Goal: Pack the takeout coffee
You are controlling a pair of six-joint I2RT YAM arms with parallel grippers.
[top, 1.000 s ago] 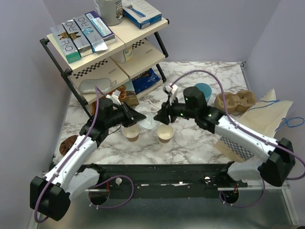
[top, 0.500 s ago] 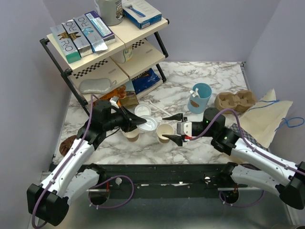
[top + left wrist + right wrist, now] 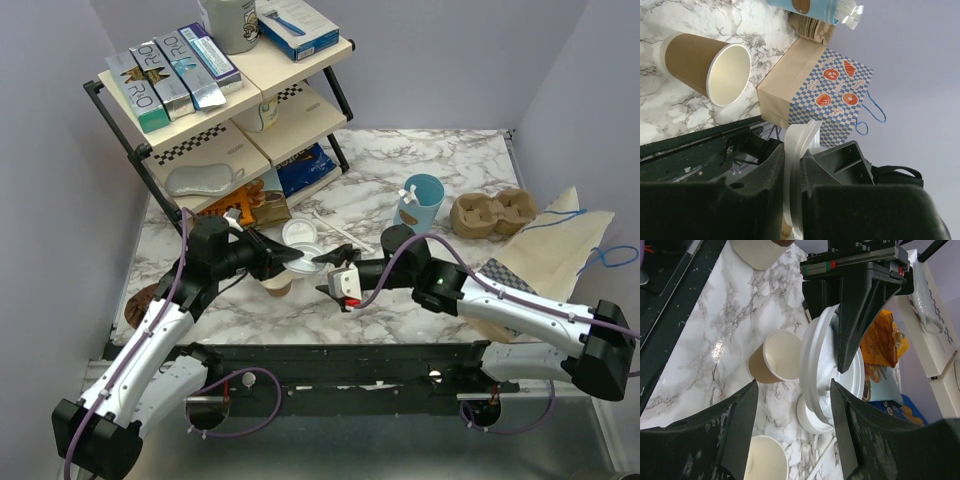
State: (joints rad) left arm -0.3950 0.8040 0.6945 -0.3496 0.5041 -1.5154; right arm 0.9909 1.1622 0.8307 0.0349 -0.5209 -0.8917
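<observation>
Jaws of the left gripper are closed narrow on a small nested stack of white lids, which it holds on edge above the marble table, a little left of centre and toward the near side. The takeout coffee cup, tan kraft paper and with no lid on it, stands upright on the marble just below and slightly nearer than those fingertips, apart from the held lids. From the right, the right gripper reaches in level with the left one, its jaws spread wide and holding nothing. In the right wrist view the held lids show in the gap between its two fingers, and whether either finger touches them cannot be told. A second tan cup, also lidless and upright, stands just right of the coffee cup, mostly hidden from above by the right gripper. One loose lid lies flat on the table just beyond the grippers. Farther right stands a taller light-blue cup, with a moulded cup carrier to its right and a paper bag with a blue check panel lying at the right edge. A shelf rack occupies the far left corner.
</observation>
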